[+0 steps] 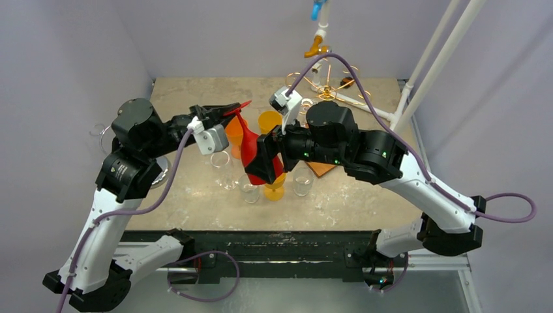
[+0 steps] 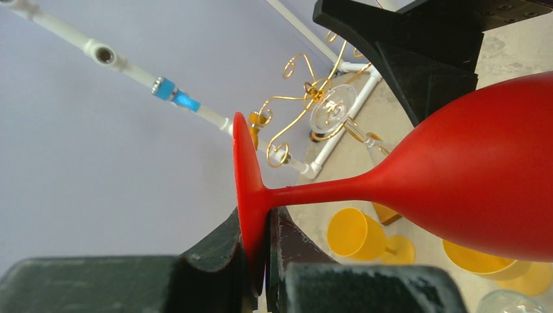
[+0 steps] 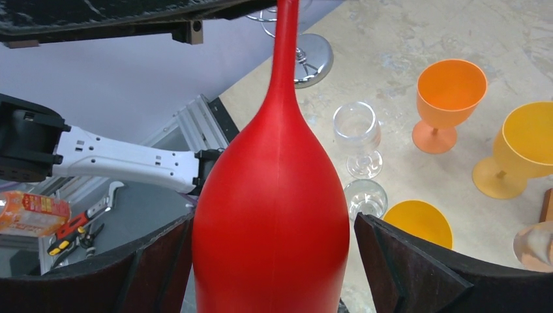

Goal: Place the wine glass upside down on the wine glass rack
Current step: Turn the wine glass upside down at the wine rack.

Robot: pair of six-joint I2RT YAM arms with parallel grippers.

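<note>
One left gripper (image 2: 266, 264) pinch on its foot holds the red wine glass (image 2: 482, 176), right gripper (image 3: 274, 261) spread apart, so it may pivot loose.

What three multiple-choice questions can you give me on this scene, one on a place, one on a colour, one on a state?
1. Where does the left pincer grip the red wine glass?
A. the bowl
B. the foot
C. the stem

2. What colour is the wire rack?
A. black
B. blue
C. gold

3. How does the right pincer stand?
A. shut on the stem
B. open around the bowl
C. shut on an orange glass

Answers:
1 B, the left wrist view shows it clamped on the edge of the flat foot.
2 C, its curled wire shines gold.
3 B, the right wrist view shows it spread wide either side of the bowl, with a gap showing.
</note>
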